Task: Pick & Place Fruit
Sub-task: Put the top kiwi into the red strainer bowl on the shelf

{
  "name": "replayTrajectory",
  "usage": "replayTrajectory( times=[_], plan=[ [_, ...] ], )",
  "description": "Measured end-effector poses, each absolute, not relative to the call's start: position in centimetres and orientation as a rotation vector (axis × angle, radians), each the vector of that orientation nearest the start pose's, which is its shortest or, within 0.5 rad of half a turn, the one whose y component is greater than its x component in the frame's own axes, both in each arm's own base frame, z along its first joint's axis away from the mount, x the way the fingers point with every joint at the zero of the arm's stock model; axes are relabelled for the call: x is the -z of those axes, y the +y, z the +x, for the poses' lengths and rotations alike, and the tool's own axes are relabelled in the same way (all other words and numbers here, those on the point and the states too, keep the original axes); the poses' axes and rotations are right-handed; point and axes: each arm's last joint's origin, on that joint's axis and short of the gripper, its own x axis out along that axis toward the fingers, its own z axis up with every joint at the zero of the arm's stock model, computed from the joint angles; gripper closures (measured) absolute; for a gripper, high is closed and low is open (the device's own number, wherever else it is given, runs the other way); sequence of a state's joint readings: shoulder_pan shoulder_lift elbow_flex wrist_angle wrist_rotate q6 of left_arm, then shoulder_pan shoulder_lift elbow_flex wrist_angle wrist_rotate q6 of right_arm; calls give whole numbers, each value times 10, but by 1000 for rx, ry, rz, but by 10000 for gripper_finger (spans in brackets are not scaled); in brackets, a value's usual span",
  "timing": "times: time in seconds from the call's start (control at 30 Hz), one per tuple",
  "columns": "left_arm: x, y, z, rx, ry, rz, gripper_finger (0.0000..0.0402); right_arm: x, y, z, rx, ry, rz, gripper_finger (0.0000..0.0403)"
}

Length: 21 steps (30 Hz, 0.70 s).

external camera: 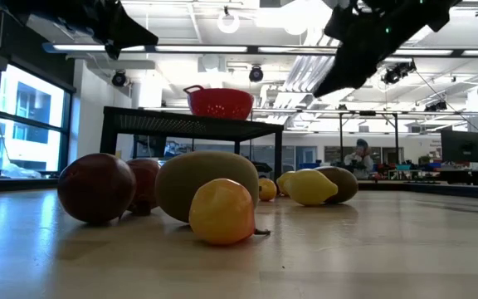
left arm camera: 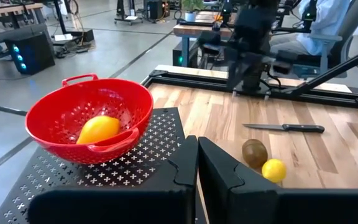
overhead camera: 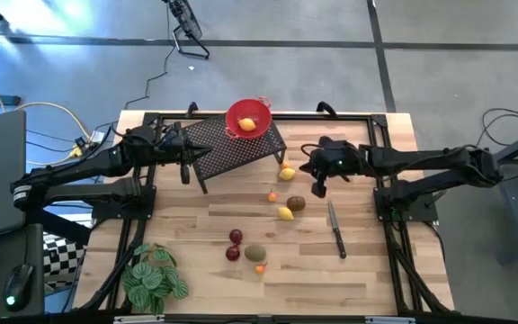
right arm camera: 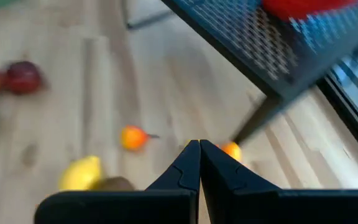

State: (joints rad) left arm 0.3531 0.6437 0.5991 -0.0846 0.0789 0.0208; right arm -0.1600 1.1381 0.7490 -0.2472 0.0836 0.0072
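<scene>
We see the left gripper (overhead camera: 185, 171) hanging over the near edge of the black mesh stand (overhead camera: 232, 148), its jaws clenched with nothing between them; the left wrist view shows its 2 dark fingers (left arm camera: 185, 165) pressed together. On that stand sits the red mesh bowl (overhead camera: 246, 119), and inside it lies 1 yellow-orange fruit (overhead camera: 247, 124).

The right gripper (overhead camera: 317, 186) hovers above the wooden table (overhead camera: 367, 270), just beside the stand's right side, jaws also clenched and empty. In the right wrist view its fingertips meet in a point, with a small orange fruit (right arm camera: 133, 137) on the boards beyond them.

The rest of the fruit lies loose on the table. A yellow lemon-like piece (overhead camera: 287, 174) rests near the stand's right leg. Toward the middle we find a second yellow lemon-like piece (overhead camera: 285, 213) touching a brown oval (overhead camera: 296, 203). Farther toward the front edge sit 2 dark red balls (overhead camera: 234, 245) close together, an olive-green oval (overhead camera: 255, 253) just beside them, and another tiny orange fruit (overhead camera: 260, 267) next to that oval.

A knife (overhead camera: 336, 230) with a black handle lies on the boards to the right of the fruit, well apart from it. A green leafy plant (overhead camera: 154, 277) sits at the table's front left corner.
</scene>
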Motion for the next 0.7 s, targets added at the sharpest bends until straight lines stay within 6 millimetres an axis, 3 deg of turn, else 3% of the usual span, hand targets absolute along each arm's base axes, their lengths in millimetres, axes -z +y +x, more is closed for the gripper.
replayTrajectory(
  times=[0.33, 0.6, 0.7],
  plan=[
    [-299, 51, 143, -276, 129, -6, 392, -230, -12, 250, 94, 705, 0, 401],
    [-299, 51, 143, -277, 129, -6, 392, -212, 6, 262, 172, 744, -81, 398],
    [-299, 51, 143, -277, 129, -7, 392, -209, 11, 264, 193, 750, -43, 376]
  ],
)
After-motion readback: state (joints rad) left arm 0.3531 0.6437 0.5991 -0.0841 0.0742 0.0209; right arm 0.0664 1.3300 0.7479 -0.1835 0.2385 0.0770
